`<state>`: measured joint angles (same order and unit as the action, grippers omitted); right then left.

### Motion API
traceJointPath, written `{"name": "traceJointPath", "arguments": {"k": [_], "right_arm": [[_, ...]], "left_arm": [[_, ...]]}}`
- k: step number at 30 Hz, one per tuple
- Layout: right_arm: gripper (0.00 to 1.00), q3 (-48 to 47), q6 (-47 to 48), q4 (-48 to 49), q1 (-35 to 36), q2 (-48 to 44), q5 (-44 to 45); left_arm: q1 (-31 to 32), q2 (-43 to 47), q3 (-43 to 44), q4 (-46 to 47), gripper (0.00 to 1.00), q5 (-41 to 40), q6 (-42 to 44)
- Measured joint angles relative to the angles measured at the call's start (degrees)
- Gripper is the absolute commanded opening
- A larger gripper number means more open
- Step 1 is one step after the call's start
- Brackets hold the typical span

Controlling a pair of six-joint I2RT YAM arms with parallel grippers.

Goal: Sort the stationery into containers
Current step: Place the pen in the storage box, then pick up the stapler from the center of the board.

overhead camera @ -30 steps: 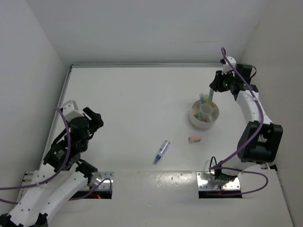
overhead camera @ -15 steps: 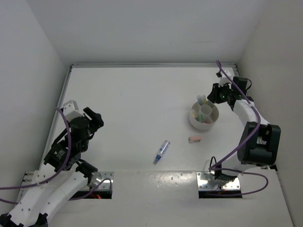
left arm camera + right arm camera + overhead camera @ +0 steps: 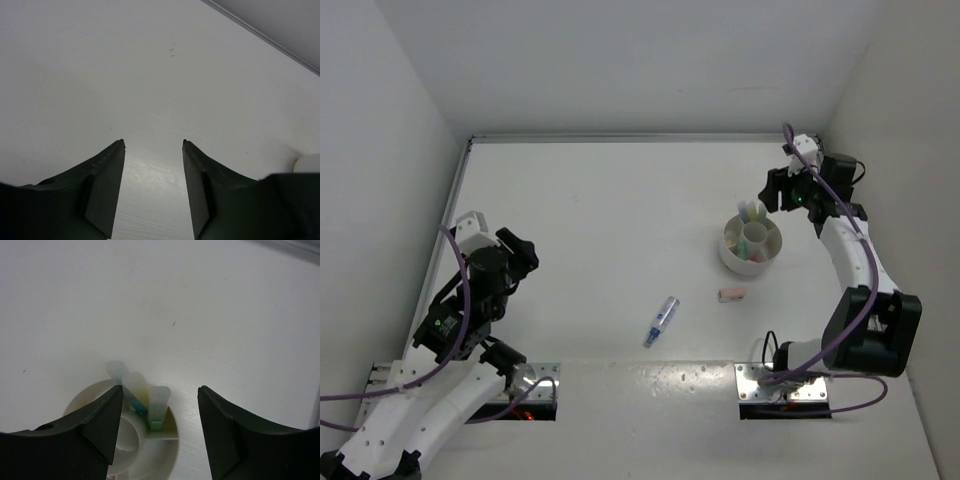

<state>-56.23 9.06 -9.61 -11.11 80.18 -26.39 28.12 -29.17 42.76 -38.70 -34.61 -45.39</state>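
Smooth matt white tabletop (image 3: 620, 220). Round white plastic divided bowl (image 3: 748, 266), slight gloss. Frosted translucent plastic pen caps (image 3: 160, 396). Shiny square bare-metal plates (image 3: 748, 385), near edge.

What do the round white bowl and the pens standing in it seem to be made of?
The round white divided bowl looks like smooth moulded plastic: thin even walls, soft sheen. The short pens standing in it seem plastic too: translucent frosted caps over green, yellow and blue bodies. Neither is certain from looks.
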Motion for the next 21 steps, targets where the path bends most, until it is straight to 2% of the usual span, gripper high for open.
{"name": "traceJointPath", "arguments": {"k": [1, 3, 4, 6, 7, 8, 10, 11, 13, 14, 18, 21], "right_arm": [[0.59, -0.7, 0.3, -0.4, 0.0, -0.9, 0.3], [0.12, -2.2, 2.1, -1.6, 0.0, -2.9, 0.4], [0.0, -3.0, 3.3, -3.0, 0.0, -4.0, 0.1], [0.0, -5.3, 8.0, -7.8, 0.1, -5.9, -2.8], [0.14, -7.0, 11.3, -12.2, 0.1, -6.6, -4.7], [0.37, -8.7, 15.4, -16.9, 0.3, -7.0, -7.3], [0.65, -11.0, 21.4, -25.0, 0.7, -7.3, -11.7], [0.79, -11.4, 25.1, -29.0, 1.0, -7.3, -13.5], [0.84, -10.9, 30.7, -36.0, 1.4, -7.3, -15.5], [0.85, -9.9, 33.9, -38.8, 1.5, -7.5, -15.8], [0.83, -2.6, 44.9, -48.3, 2.0, -10.8, -14.7], [0.78, 3.4, 51.2, -52.5, 2.8, -15.0, -12.8]], "left_arm": [[0.0, -0.2, 0.0, 0.3, 0.35, 0.8, 0.0], [0.0, -1.0, 0.0, 1.7, 0.06, 3.5, 0.9], [-0.1, -1.9, -0.1, 2.8, 0.0, 5.4, 1.8], [-0.1, -5.0, -0.1, 5.3, 0.0, 11.6, 3.8], [-0.1, -7.2, 0.0, 6.4, 0.0, 15.3, 4.6], [0.4, -10.3, 0.6, 7.6, 0.0, 19.5, 5.4], [2.5, -17.7, 1.8, 10.5, 0.01, 25.5, 6.8], [4.5, -22.2, 3.0, 11.3, 0.14, 27.7, 7.5], [9.8, -31.0, 6.2, 13.5, 0.36, 30.7, 9.1], [12.7, -36.1, 7.7, 14.6, 0.54, 31.9, 10.1], [22.9, -48.2, 11.0, 15.9, 0.69, 33.1, 12.0], [27.8, -50.2, 11.2, 16.0, 0.69, 31.2, 11.8]]}}
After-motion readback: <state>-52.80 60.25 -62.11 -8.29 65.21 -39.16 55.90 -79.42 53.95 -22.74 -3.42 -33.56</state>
